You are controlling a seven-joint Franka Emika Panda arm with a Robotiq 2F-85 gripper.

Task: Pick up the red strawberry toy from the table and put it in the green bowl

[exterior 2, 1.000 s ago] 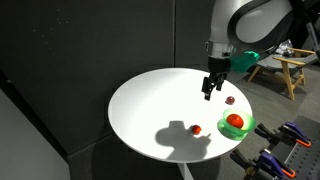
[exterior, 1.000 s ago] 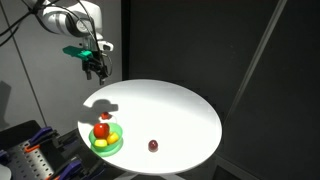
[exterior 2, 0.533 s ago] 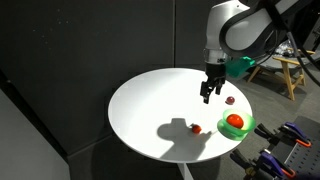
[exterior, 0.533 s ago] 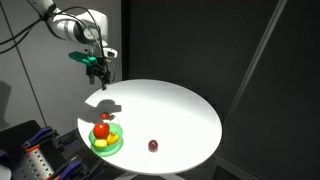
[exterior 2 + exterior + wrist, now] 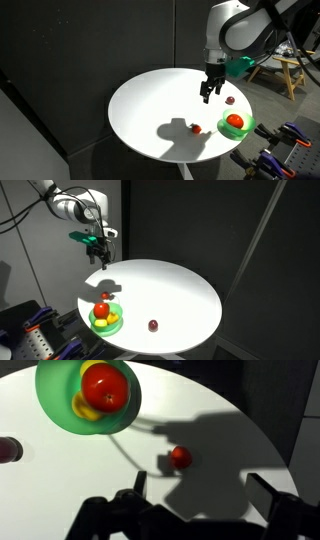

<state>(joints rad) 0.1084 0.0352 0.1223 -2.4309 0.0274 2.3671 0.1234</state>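
Observation:
The red strawberry toy (image 5: pixel 107 297) (image 5: pixel 197 128) lies on the round white table just beside the green bowl (image 5: pixel 113 327) (image 5: pixel 246 130). In the wrist view the strawberry (image 5: pixel 180 457) lies in the arm's shadow, a short way from the bowl (image 5: pixel 50 402). My gripper (image 5: pixel 100 250) (image 5: pixel 208 93) hangs open and empty well above the table, away from the strawberry. Its two fingers (image 5: pixel 200 490) stand wide apart at the bottom of the wrist view, with the strawberry just above the gap.
The bowl holds a larger orange-red round fruit (image 5: pixel 105 387) (image 5: pixel 233 121) and a yellow piece (image 5: pixel 100 323). A dark maroon ball (image 5: pixel 153 326) (image 5: pixel 230 99) (image 5: pixel 8 450) lies on the table (image 5: pixel 170 290). Clamps and tools stand beside the table.
Between one second and half a second ago the gripper came down and shifted slightly. Since then nothing has moved.

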